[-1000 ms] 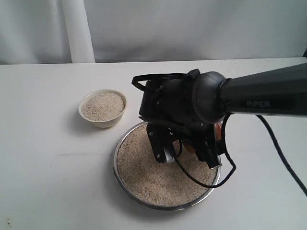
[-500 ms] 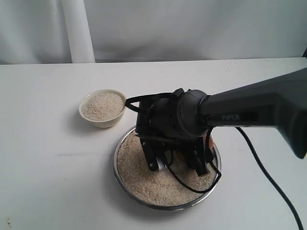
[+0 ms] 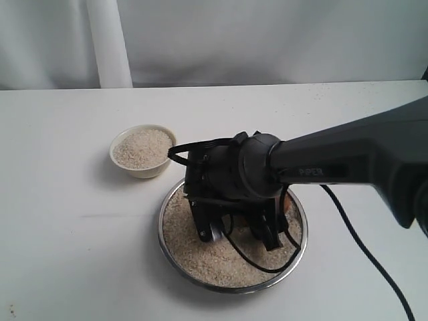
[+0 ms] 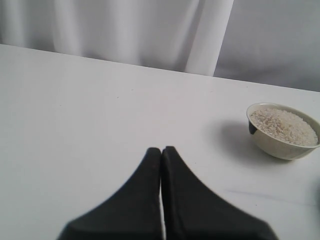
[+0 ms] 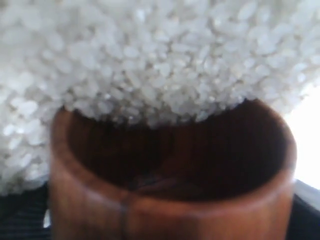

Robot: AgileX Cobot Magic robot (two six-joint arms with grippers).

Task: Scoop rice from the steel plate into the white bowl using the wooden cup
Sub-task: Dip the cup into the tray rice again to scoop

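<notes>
The steel plate (image 3: 163,246) holds a wide bed of rice (image 3: 194,249). My right gripper (image 3: 239,234) is down in the plate, shut on the wooden cup (image 5: 170,212); the arm's dark wrist hides nearly all of the cup from the exterior view, leaving an orange-brown sliver (image 3: 286,200). In the right wrist view the cup's dark mouth is tipped against the rice (image 5: 160,60), with grains crowding over its far rim. The white bowl (image 3: 144,170) stands just beyond the plate's left side, heaped with rice. My left gripper (image 4: 161,150) is shut and empty over bare table, the bowl (image 4: 278,149) off to one side of it.
A white pillar (image 3: 110,43) and a pale curtain stand behind the table. The right arm's black cable (image 3: 364,251) trails over the table to the right of the plate. The left arm does not show in the exterior view.
The right arm has sunk lower and shifted left over the plate, bringing the cup down into the rice. The bowl and plate have stayed put.
</notes>
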